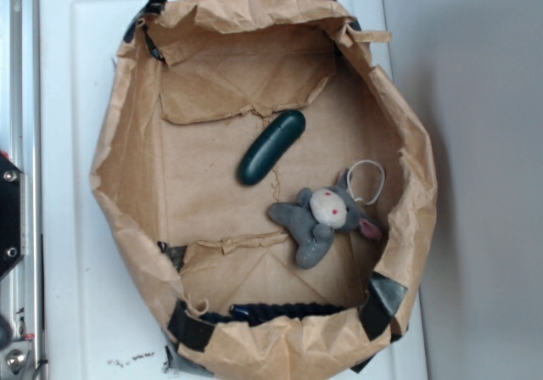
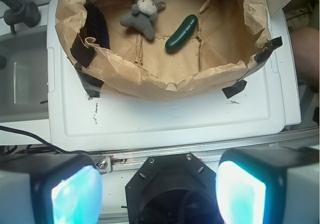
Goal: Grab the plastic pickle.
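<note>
The plastic pickle [image 1: 271, 147] is a glossy dark green capsule lying diagonally on the floor of a brown paper bag [image 1: 127, 176]. The wrist view shows the pickle [image 2: 182, 33] near the bag's middle, to the right of a grey plush toy [image 2: 142, 13]. My gripper [image 2: 159, 191] is open, its two pale blue pads [image 2: 75, 196] far apart with nothing between them. It hangs well back from the bag, above the black robot base [image 2: 172, 184], outside the bag's near rim. The exterior view does not show the gripper.
The grey plush toy [image 1: 322, 219] with a pale face and white string loop lies close beside the pickle. The bag's crumpled walls stand up all around, taped with black tape [image 2: 85, 49]. The bag sits on a white board [image 2: 165, 119]. A metal rail [image 1: 13, 142] runs along the board's left.
</note>
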`<state>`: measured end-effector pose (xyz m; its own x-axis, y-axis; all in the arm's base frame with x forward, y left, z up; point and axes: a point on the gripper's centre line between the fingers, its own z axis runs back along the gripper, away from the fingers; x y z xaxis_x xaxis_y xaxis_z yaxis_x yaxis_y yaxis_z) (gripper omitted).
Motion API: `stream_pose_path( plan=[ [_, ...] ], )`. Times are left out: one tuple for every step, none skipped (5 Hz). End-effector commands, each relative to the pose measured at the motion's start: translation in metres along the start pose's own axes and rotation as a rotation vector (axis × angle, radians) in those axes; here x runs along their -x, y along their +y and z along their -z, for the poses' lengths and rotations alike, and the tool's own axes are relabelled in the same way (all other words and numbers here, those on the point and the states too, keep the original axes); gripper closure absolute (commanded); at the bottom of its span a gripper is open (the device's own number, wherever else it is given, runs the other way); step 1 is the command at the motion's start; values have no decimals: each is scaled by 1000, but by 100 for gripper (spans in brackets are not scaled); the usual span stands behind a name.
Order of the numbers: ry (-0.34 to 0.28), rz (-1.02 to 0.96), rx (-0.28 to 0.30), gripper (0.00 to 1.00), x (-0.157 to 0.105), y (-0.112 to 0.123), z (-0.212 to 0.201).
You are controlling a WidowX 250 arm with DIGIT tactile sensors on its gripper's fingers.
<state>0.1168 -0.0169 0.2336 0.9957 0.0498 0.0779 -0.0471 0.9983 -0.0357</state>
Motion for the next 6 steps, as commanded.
stream_pose_path(
  plan=[
    [-71,-40,2,0,-81,6,12],
    [-70,-29,36,0,-101,20,19],
    [-70,-29,36,0,-101,20,19],
    [-70,-29,36,0,-101,20,19],
    [-70,-29,36,0,-101,20,19],
    [-70,-29,36,0,-101,20,19]
  ],
)
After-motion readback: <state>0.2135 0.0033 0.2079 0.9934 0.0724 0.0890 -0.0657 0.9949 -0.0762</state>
